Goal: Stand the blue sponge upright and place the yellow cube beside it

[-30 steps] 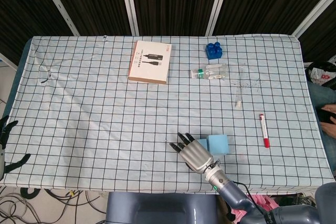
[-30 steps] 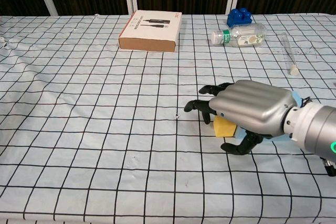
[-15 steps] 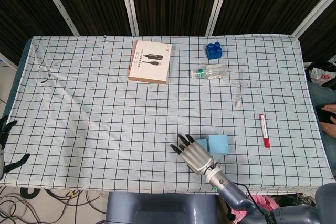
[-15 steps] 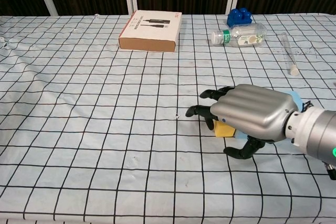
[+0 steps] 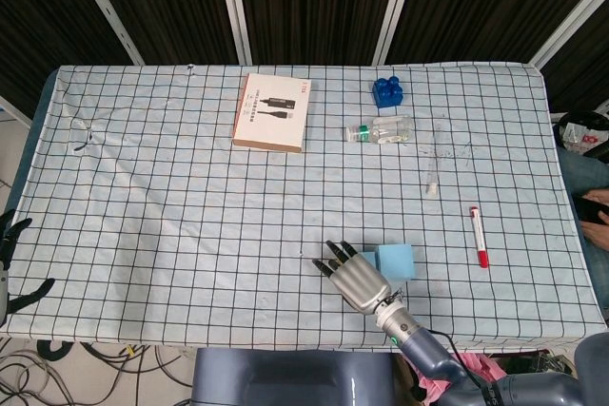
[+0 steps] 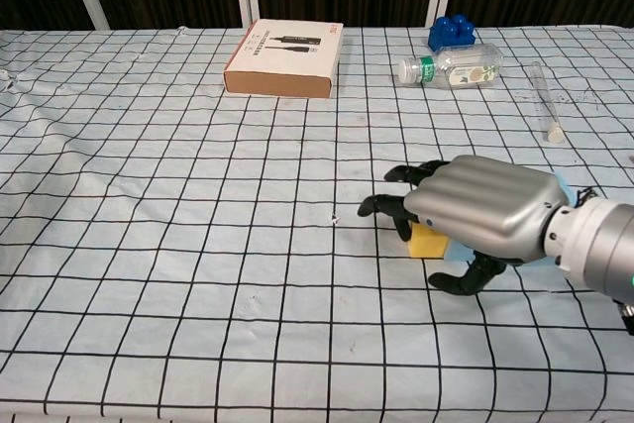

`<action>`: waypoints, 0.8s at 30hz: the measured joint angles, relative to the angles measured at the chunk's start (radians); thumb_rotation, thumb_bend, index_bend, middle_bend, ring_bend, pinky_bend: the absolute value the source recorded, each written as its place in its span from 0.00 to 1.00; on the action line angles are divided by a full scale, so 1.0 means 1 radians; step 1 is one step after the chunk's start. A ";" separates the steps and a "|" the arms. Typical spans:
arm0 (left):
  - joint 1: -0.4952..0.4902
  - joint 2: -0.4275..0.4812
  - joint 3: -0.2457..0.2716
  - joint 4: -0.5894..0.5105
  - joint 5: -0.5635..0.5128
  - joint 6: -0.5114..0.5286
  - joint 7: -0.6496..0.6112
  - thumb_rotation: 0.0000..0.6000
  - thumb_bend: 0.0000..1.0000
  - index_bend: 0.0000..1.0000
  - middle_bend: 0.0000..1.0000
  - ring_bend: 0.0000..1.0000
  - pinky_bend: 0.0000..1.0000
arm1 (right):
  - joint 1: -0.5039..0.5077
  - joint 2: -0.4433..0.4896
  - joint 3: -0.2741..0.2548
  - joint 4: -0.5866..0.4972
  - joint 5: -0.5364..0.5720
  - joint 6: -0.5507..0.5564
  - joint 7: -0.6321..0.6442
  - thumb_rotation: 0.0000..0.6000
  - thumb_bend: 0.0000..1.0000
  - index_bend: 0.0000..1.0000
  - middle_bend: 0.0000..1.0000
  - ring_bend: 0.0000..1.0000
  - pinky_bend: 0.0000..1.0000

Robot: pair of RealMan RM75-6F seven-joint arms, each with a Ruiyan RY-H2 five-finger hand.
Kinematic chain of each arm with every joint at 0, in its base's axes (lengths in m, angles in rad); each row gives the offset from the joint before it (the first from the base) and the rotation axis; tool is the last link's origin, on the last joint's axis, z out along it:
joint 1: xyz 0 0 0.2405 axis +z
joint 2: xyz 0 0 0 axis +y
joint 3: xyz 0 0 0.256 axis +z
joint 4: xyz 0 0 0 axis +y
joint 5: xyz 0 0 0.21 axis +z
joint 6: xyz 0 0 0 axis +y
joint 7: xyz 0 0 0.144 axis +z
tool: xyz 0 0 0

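My right hand (image 5: 357,278) lies palm down near the table's front edge, its back filling the right of the chest view (image 6: 475,215). Under its palm sits the yellow cube (image 6: 428,242), with the fingers curled over the far side and the thumb on the near side. The cube touches the cloth. The light blue sponge (image 5: 397,261) stands right beside the hand, touching its right side; the chest view shows only slivers of the sponge (image 6: 562,185). My left hand (image 5: 8,235) hangs off the table's left edge, fingers apart, holding nothing.
At the back of the checked cloth lie a flat box (image 5: 271,111), a blue toy brick (image 5: 387,92) and a clear bottle (image 5: 381,130) on its side. A thin tube (image 5: 433,173) and a red pen (image 5: 479,237) lie to the right.
My right hand has shifted slightly right and toward the front edge, and the yellow cube has moved with it, closer to the sponge. The left hand has not moved.
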 measured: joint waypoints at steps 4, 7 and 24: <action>0.001 0.000 0.001 0.000 0.001 0.001 0.001 1.00 0.11 0.16 0.06 0.00 0.00 | -0.002 0.004 -0.002 -0.003 -0.004 0.000 -0.002 1.00 0.31 0.13 0.34 0.00 0.12; 0.001 0.000 0.000 0.000 0.001 0.003 0.001 1.00 0.11 0.16 0.06 0.00 0.00 | -0.003 0.005 -0.003 -0.003 -0.005 -0.001 -0.002 1.00 0.31 0.13 0.34 0.00 0.12; 0.002 0.000 0.000 0.000 0.000 0.003 0.000 1.00 0.11 0.16 0.06 0.00 0.00 | -0.008 0.003 0.003 -0.006 -0.026 0.001 0.021 1.00 0.31 0.13 0.24 0.00 0.12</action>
